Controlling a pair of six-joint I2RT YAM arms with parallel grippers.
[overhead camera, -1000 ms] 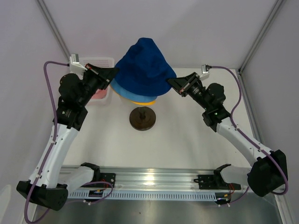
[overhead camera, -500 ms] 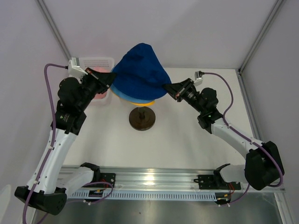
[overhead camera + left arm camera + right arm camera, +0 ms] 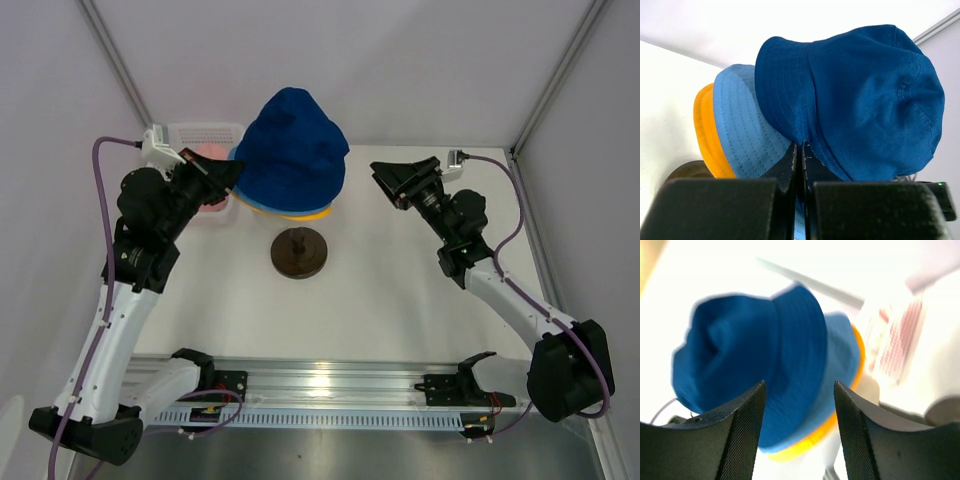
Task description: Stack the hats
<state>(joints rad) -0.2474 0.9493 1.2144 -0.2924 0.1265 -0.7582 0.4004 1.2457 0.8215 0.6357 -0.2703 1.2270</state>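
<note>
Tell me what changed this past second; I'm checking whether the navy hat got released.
The right gripper released the navy hat, opened and drew back rightward; that side of the brim dropped onto the stack. The left gripper stays shut on the opposite brim edge. The light blue hat and yellow hat stay beneath.

The dark navy hat is soft matt cloth with stitched seams. The light blue hat and yellow hat show the same rows of stitching. The right gripper has black fingers with a fine mesh texture. The round base is dark brown, possibly wood. The tabletop is smooth, matt white.
</note>
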